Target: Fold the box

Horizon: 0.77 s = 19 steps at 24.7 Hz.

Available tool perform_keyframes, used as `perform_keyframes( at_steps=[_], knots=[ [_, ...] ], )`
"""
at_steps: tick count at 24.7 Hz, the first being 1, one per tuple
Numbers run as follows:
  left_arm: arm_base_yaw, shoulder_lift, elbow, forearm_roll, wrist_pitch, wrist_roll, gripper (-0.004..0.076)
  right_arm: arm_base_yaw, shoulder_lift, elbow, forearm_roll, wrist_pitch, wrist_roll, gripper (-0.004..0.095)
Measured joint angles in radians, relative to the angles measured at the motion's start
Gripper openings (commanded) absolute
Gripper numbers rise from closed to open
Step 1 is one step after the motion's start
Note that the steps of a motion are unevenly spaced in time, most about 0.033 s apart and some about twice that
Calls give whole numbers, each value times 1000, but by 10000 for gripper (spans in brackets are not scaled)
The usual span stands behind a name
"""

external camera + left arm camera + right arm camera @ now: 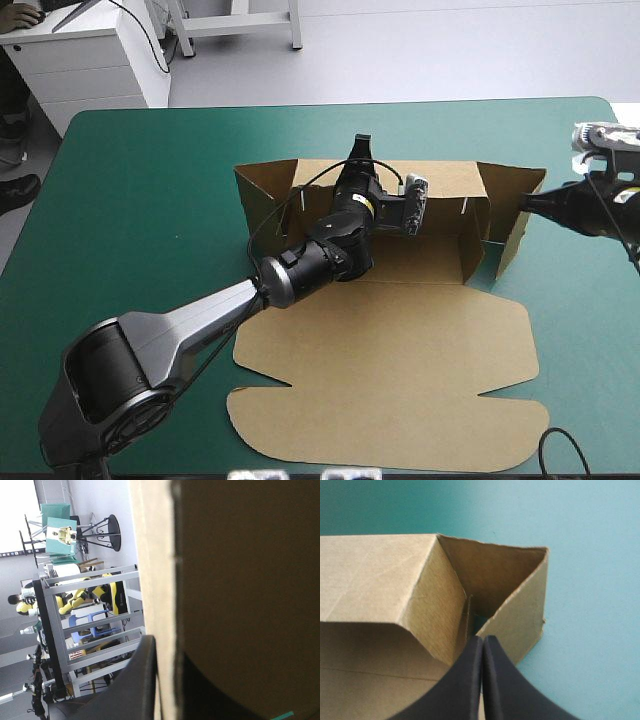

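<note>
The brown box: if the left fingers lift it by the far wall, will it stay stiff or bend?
Probably light: the box is one thin board sheet. Its panels look stiff, but it would likely hinge at the creases, so the flat lid may droop. The raised walls seem untucked and could fall open.

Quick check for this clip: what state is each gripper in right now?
Left gripper: jaws shut on the far wall of the box.
Right gripper: jaws shut, nothing seen between them, tip at the box's end wall.
</note>
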Motion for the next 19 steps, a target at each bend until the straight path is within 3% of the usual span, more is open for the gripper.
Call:
perform_keyframes(
  at_steps=[6,19],
  knots=[
    [0,0,0,0,0,0,-8,0,128,-95,110,-16,-70,-14],
    [0,0,0,0,2,-1,-8,0,322,-223,128,-4,-97,-14]
  ],
)
